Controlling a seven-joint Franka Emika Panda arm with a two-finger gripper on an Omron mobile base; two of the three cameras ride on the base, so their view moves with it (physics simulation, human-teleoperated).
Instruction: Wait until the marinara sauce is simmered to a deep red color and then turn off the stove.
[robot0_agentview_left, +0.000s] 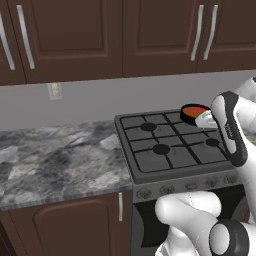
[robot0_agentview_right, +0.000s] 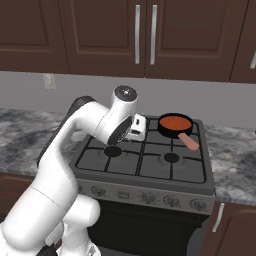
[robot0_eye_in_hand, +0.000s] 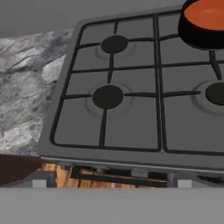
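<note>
Four burners showing on the stove (robot0_agentview_right: 145, 155), set into the marbled tabletop (robot0_agentview_left: 55, 160); rigid, fixed, not for lifting. Sitting on the rear right burner: small black pan (robot0_agentview_right: 175, 127), light, stiff, pink handle (robot0_agentview_right: 190, 142) pointing frontward. Holding marinara sauce (robot0_agentview_right: 175, 122), currently reading orange-red, judged not yet deep red; liquid, spillable, so leaving the pan alone. Lining the front panel: small knobs (robot0_agentview_right: 171, 201), hard, round, probably slippery; pinching across a knob's sides before twisting. Hovering above the grates: gripper (robot0_agentview_right: 138, 127), jaws fully spread, grasping nothing.
</note>
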